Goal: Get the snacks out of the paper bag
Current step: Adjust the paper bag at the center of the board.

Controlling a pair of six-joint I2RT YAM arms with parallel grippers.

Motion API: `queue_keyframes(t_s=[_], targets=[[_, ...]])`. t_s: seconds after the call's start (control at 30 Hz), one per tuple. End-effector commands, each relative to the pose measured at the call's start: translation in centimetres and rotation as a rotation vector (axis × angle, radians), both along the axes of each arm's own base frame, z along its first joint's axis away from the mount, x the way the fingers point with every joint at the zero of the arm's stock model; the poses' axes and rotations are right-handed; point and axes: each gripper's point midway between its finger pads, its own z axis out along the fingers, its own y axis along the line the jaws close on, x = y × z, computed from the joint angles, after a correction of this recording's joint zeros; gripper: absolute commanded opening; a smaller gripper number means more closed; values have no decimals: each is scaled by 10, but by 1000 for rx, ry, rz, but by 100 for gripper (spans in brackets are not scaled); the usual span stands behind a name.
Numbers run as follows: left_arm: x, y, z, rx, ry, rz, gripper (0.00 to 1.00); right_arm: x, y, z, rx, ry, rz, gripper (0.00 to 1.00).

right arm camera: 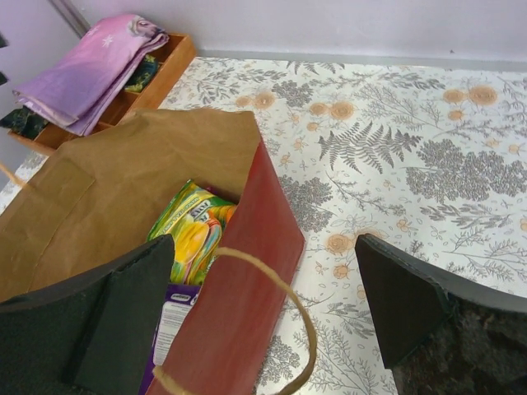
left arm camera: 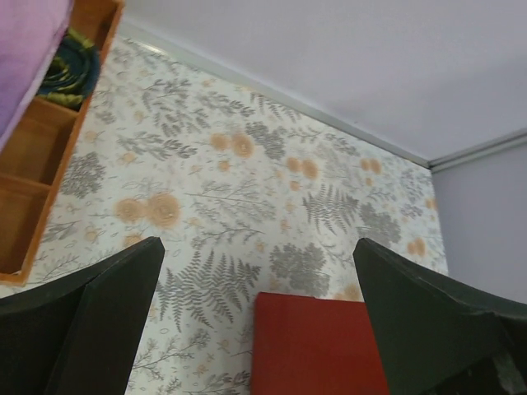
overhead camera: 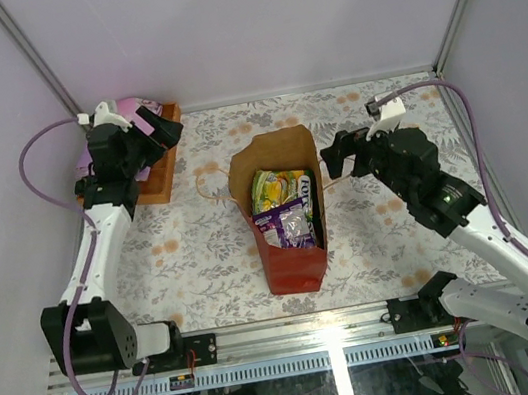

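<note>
The right gripper [right arm camera: 262, 247] stands spread wide over the red paper bag [right arm camera: 247, 271], whose brown inside shows a green-yellow packet [right arm camera: 193, 230] above a purple packet [right arm camera: 165, 329]. A folded pink-purple cloth [right arm camera: 90, 70] drapes the wooden tray [right arm camera: 169, 70] beyond.

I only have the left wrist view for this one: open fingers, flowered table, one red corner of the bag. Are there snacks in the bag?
Observer: Yes. In the top view the paper bag is open in the middle of the table, with snacks inside: green-yellow and purple packets.
Operator: Where is the right arm?
Observer: The right gripper is open beside the bag's right wall near the mouth, holding nothing.
Operator: Is anything in its way there?
Observer: Possibly. The right wrist view shows a twisted paper handle looping up from the red wall just below that gripper.
</note>
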Motion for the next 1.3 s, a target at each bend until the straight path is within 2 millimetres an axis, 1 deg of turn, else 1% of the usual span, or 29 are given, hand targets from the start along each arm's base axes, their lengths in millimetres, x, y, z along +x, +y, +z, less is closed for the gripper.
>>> queue_keyframes(t_s=[0.0,0.1,0.17,0.3,0.37,0.43,0.6,0.67,0.7,0.73,0.8,0.83,0.9,0.97,1.07,1.23,1.27], targets=[[-14,-17,40,-27,-110,-97,100,9,1,14,89,37,-12,99],[-24,-21,49,-45,-123,-116,100,15,1,5,115,95,-39,99],[-29,-26,54,-48,-136,-134,100,18,-4,-2,143,136,-70,99],[-38,-29,63,-43,-161,-144,100,18,-13,-9,217,188,-106,99],[-42,-31,65,-39,-165,-152,100,16,-17,-13,254,213,-112,93],[-43,-32,65,-36,-165,-157,100,12,-15,-15,306,238,-89,86],[-46,-35,66,-38,-168,-174,100,-5,8,-14,432,299,50,70],[-48,-36,66,-39,-172,-182,100,-11,16,-18,464,336,89,58],[-49,-36,67,-38,-175,-184,100,-13,18,-19,476,347,101,46],[-50,-36,68,-38,-177,-184,100,-14,19,-19,484,351,105,36],[-50,-36,67,-38,-178,-184,100,-14,18,-19,487,347,104,11],[-51,-37,68,-38,-180,-185,100,-12,18,-19,480,342,99,2],[-52,-37,70,-39,-184,-187,100,-5,17,-16,461,320,91,0],[-52,-37,70,-41,-187,-188,100,8,20,-4,454,282,92,0],[-52,-36,70,-41,-186,-184,100,36,27,26,429,200,107,0],[-54,-31,75,-22,-189,-157,100,88,44,75,315,81,183,0],[-54,-29,76,-18,-193,-147,100,99,46,79,280,66,195,0]])
